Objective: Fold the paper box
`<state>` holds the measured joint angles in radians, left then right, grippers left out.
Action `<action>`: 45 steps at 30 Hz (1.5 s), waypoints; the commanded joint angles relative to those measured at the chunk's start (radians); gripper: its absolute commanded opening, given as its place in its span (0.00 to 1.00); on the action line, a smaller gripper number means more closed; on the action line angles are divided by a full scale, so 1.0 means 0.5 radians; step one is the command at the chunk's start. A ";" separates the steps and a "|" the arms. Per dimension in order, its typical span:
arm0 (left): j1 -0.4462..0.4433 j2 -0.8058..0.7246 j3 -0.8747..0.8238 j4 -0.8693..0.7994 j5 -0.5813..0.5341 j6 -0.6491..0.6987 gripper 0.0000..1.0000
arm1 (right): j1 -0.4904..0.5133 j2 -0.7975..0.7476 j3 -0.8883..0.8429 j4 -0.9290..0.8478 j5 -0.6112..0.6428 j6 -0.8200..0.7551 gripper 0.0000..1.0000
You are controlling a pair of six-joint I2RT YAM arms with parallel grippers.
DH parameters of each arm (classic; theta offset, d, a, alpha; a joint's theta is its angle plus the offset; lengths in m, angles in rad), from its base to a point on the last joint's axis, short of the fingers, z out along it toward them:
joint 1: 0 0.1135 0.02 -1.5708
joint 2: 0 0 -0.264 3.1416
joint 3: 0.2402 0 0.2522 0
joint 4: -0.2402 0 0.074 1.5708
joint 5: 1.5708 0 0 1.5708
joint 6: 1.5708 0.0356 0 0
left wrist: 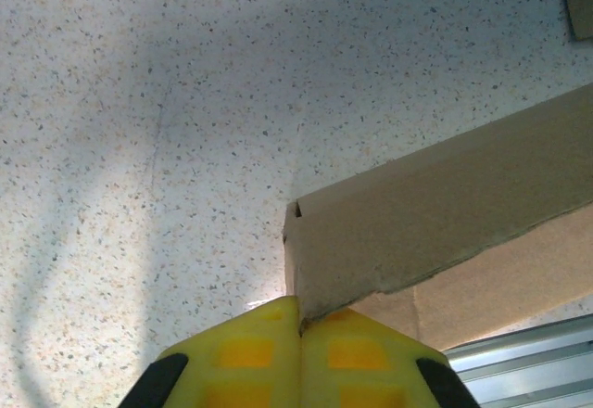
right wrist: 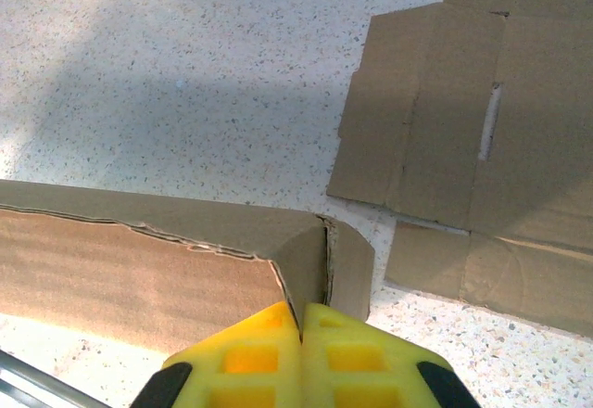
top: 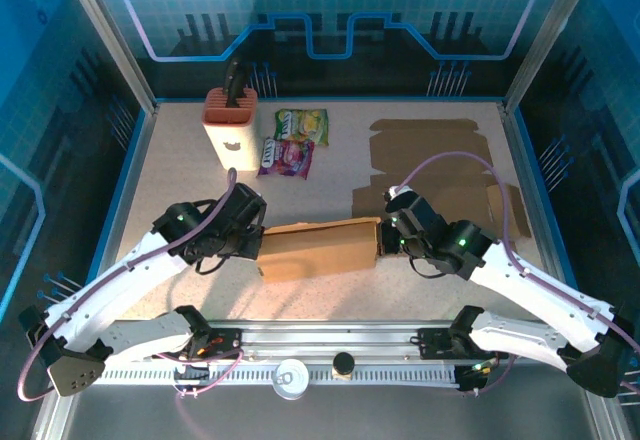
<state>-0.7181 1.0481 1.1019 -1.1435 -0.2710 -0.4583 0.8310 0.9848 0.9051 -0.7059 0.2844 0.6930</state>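
Cardboard is what both arms have in hand: the paper box [top: 318,248] is held as a long, half-formed sleeve above the bench [top: 180,180], near the front edge and between the two arms, with one tool at each end. The left tool [left wrist: 299,320] is closed right up, its yellow pads [left wrist: 246,352] nipping the top corner of the box's left end wall. The right tool [right wrist: 301,320] is closed just as tight, on the edge where the long wall meets the small rounded end flap [right wrist: 350,264]. To my eye the step is squaring the sleeve up from its two ends. Each grip has only a thin edge of card, so I would pull gently and evenly, or a corner could tear or slip out. Both ends want to move together, otherwise the sleeve may twist instead of bending along its creases, and the underside is clear of the bench. A flat cardboard sheet [right wrist: 463,148] lies near the right end, so that flap needs room to swing.
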 commanded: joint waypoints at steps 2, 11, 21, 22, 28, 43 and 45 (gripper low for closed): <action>0.014 0.012 0.010 -0.022 0.070 -0.101 0.00 | 0.031 0.011 0.023 -0.092 -0.013 0.028 0.00; 0.025 0.066 0.127 -0.097 0.191 -0.219 0.00 | 0.031 0.018 0.018 -0.098 -0.010 0.000 0.00; 0.113 0.088 0.177 -0.070 0.447 -0.319 0.00 | 0.030 0.052 0.013 -0.081 -0.037 -0.061 0.00; 0.124 0.088 0.177 -0.066 0.473 -0.325 0.00 | 0.029 0.052 0.009 -0.079 -0.038 -0.061 0.00; 0.159 0.086 0.182 -0.052 0.558 -0.372 0.01 | 0.028 0.049 0.006 -0.085 -0.036 -0.062 0.00; 0.233 0.140 0.143 -0.084 0.595 -0.439 0.00 | 0.028 0.052 0.000 -0.074 -0.044 -0.060 0.00; 0.232 0.106 0.080 -0.054 0.583 -0.432 0.00 | 0.028 0.052 -0.012 -0.062 -0.044 -0.069 0.00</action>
<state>-0.6044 1.1225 1.1790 -1.2018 -0.0357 -0.6567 0.8310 0.9955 0.9051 -0.7086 0.2996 0.6724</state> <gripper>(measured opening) 0.052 0.041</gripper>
